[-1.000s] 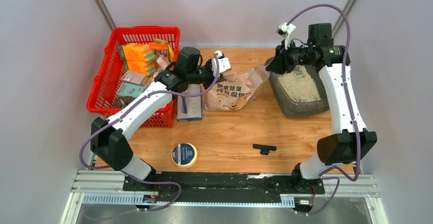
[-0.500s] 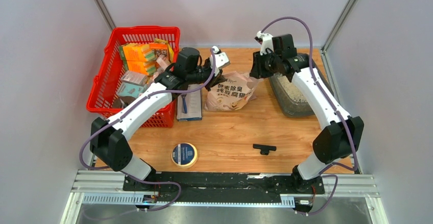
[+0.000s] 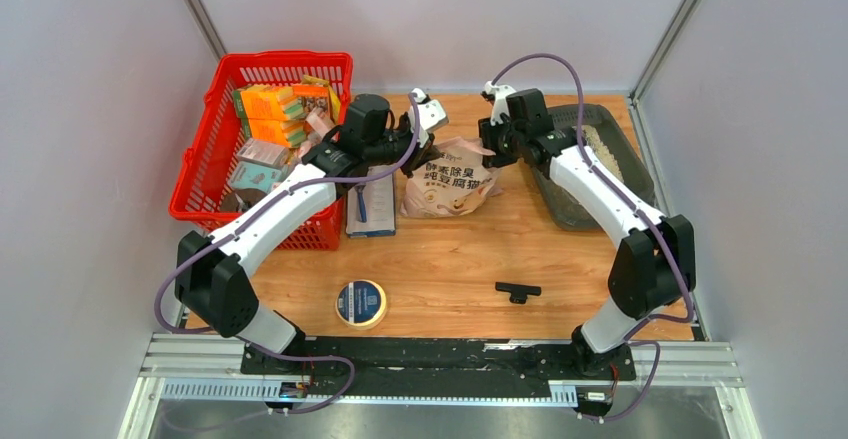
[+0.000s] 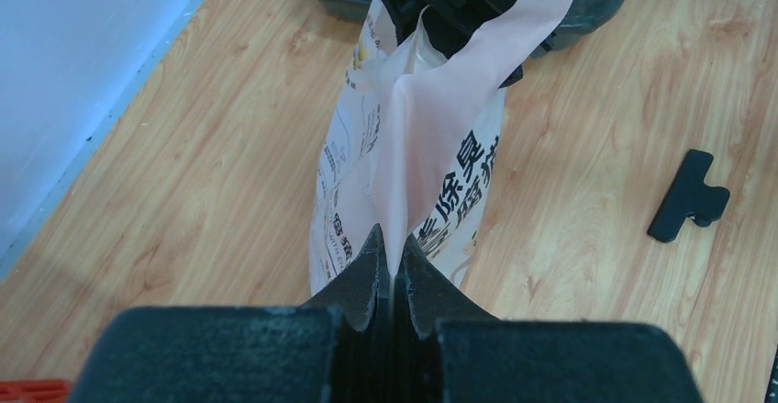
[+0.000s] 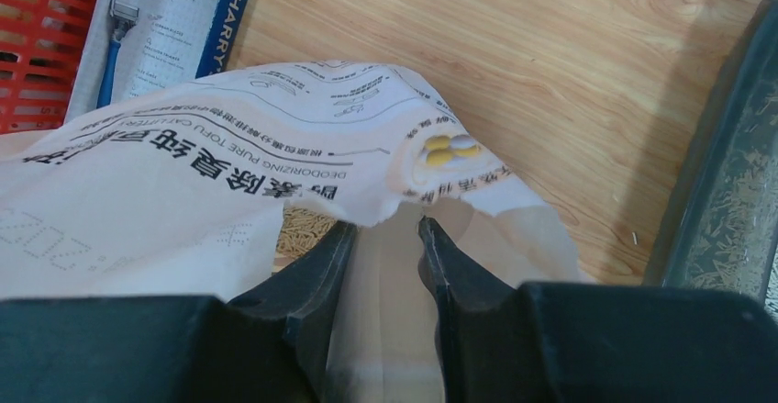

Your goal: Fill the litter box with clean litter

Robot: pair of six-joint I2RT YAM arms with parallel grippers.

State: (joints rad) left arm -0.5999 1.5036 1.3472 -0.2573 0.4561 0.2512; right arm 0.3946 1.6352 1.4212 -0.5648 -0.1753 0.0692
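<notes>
From the wrist views alone, the left pincer [image 4: 390,261] is seen clamped on the bag [image 4: 413,146], the right pincer [image 5: 385,238] holding a clear plastic scoop in its mouth.

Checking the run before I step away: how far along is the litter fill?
Partly done: pale litter already lies in the grey litter box. In hand: the left claw is shut on a fold of the pink litter bag, and the right claw holds a clear plastic scoop in the bag's torn mouth, one finger inside it. Left: probably another pour, as granules still show inside the bag.
</notes>
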